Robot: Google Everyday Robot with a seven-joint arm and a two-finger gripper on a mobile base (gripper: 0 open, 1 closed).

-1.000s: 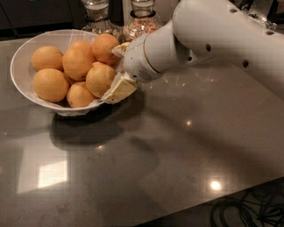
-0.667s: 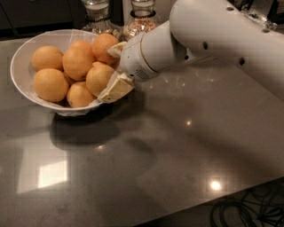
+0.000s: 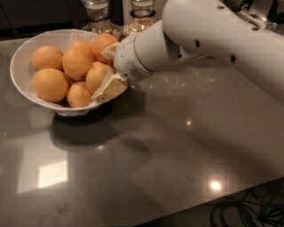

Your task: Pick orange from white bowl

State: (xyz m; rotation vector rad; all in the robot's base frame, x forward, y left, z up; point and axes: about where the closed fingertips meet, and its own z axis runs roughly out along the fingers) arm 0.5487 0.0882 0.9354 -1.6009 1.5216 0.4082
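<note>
End effector [image 3: 108, 70] at the right rim of the bowl [image 3: 20, 62] on the worktop [image 3: 177, 155]
Your fingers [image 3: 111, 87] stand spread, bracketing the orange [image 3: 97, 76] at the bowl's right side, nothing clamped yet; the sideways approach likely suits this outermost fruit, the easiest to straddle

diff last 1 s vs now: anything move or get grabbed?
The gripper edged slightly left, deeper into the white bowl, at the orange on the bowl's right side. That orange has not visibly lifted or shifted, and a grasp can't be confirmed. Unchanged: the bowl, the other oranges, the glass jars behind, and the table.
</note>
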